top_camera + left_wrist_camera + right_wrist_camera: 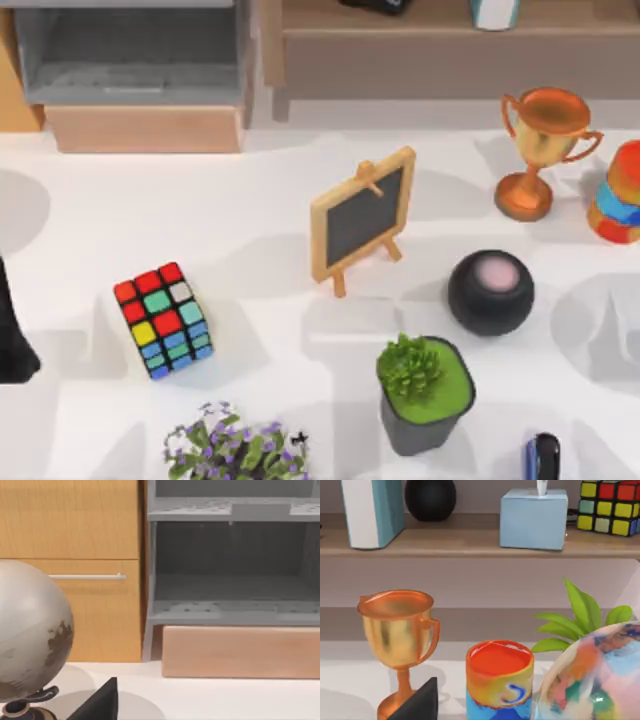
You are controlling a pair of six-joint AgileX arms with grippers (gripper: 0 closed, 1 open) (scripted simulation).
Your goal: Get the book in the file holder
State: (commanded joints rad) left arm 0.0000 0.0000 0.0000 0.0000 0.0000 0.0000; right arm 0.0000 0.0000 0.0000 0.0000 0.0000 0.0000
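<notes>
**While both arms hold off at the table's edges, the book stands on the far shelf**

Only a dark wedge of the left gripper (97, 705) shows, at the table's left edge, and I cannot tell whether it is apart or together. Beyond it, at the far left, is the file holder (220, 612): grey, thin-walled and boxy, with its open side facing the near edge. It rests on a tan wooden block (240, 650).

The right gripper (417, 705) shows a like wedge, its state equally unclear. Just past it are a glossy copper trophy (397, 625) and a banded, colourful cup (499, 677).

Farther off, on the brown wooden shelf (470, 542) at the far right, is the book (372, 512). It is thick, with a smooth teal-blue cover and white page edges. It stands upright, long axis vertical, pages turned toward the table, well apart from the file holder.
</notes>
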